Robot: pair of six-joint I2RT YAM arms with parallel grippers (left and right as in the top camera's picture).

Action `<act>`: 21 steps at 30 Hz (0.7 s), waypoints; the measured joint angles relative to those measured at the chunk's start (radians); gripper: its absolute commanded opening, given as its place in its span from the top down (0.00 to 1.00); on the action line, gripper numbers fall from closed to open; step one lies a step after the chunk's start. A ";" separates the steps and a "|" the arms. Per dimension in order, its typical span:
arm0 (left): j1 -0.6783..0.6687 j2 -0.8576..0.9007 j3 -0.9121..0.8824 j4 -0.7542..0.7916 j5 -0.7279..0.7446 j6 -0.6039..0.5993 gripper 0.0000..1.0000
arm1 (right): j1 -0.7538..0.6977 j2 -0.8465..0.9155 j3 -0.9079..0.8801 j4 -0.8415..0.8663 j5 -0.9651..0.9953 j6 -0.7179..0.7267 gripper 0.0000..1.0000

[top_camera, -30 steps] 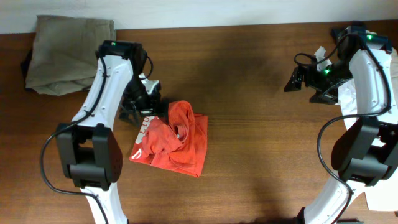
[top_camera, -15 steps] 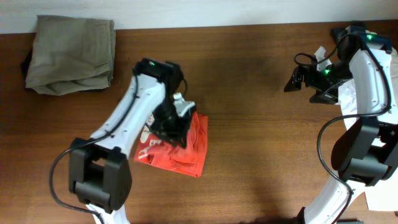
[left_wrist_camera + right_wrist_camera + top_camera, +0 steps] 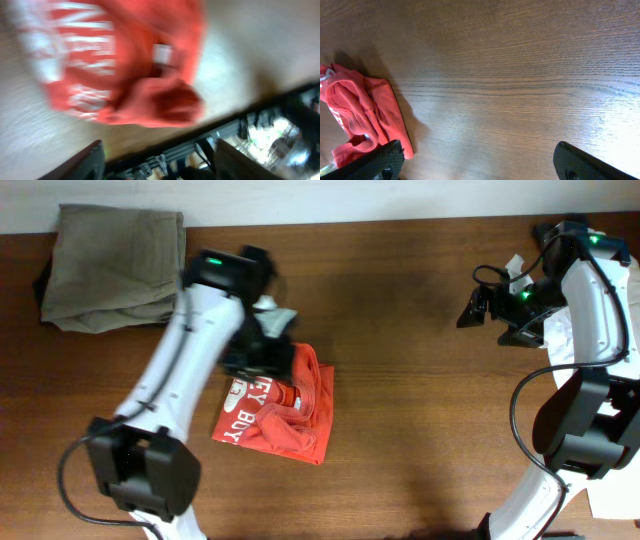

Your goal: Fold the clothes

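The orange-red T-shirt (image 3: 281, 412) lies crumpled on the wooden table, left of centre, with white lettering showing on its left part. It is blurred in the left wrist view (image 3: 135, 75) and sits at the left edge of the right wrist view (image 3: 360, 112). My left gripper (image 3: 262, 363) hovers over the shirt's far edge, and its fingers (image 3: 95, 161) stand wide apart with nothing between them. My right gripper (image 3: 476, 310) is open and empty over bare table at the far right, well away from the shirt. Its fingertips (image 3: 376, 161) frame bare wood.
A folded olive-khaki cloth (image 3: 115, 265) lies at the back left corner. White paper or cloth (image 3: 620, 490) lies at the table's right edge by the right arm's base. The table's back edge meets a pale wall (image 3: 380, 200).
My left gripper swept right across the shirt, then drew back toward its far edge. The shirt shifted and now shows more white lettering. The right arm has not moved.
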 measured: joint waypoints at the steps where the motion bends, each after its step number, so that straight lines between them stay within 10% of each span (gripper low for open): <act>1: 0.108 0.000 -0.017 0.001 -0.045 -0.039 0.18 | 0.000 0.000 0.000 0.000 0.000 0.000 0.01; 10: 0.147 -0.006 -0.483 0.305 0.246 -0.035 0.27 | 0.000 0.000 0.000 0.000 0.000 0.000 0.01; 14: 0.089 -0.006 -0.484 0.343 0.266 -0.032 0.75 | 0.000 0.000 0.000 0.000 0.000 0.000 0.01; 21: -0.071 -0.006 -0.484 0.366 0.231 -0.031 0.77 | 0.000 0.000 0.000 0.000 0.000 0.000 0.01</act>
